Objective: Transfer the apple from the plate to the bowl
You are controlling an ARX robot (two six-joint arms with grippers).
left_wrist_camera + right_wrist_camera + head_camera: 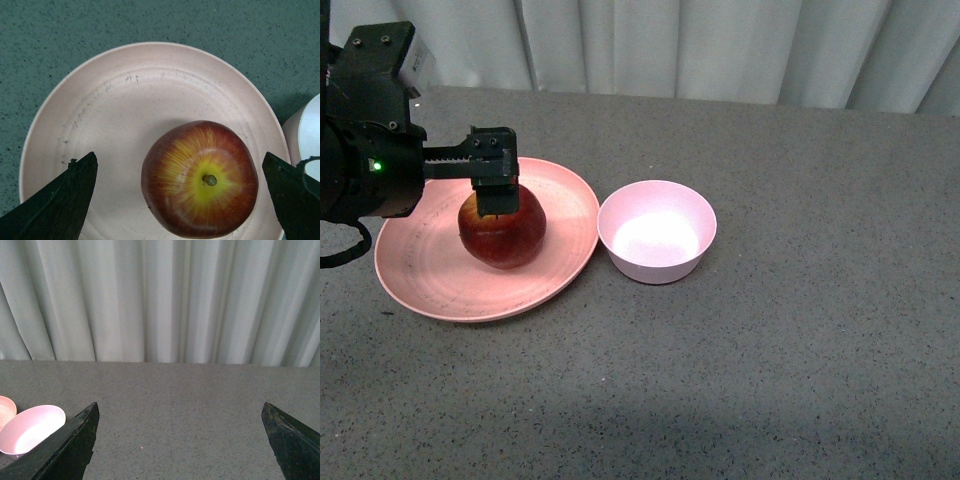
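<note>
**Open end effector poised over apple on plate**

At the near left of a grey desk (pixel 800 350), a wide pink plate (pixel 440 290) is seen, with a dark-red apple (pixel 502 228) resting on it, stem up. The left end effector (pixel 497 195) is held just above it, fingers (pixel 60 205) spread to either side, gripping nothing. A small empty bowl (pixel 655 270) stands just right of the plate. The right end effector (pixel 181 440), also spread apart, is shown facing a far curtain (pixel 720 50). Judged risk: the apple lies nearer one finger, so closing could roll it, and the narrow bowl's rim could be clipped on release.
</note>
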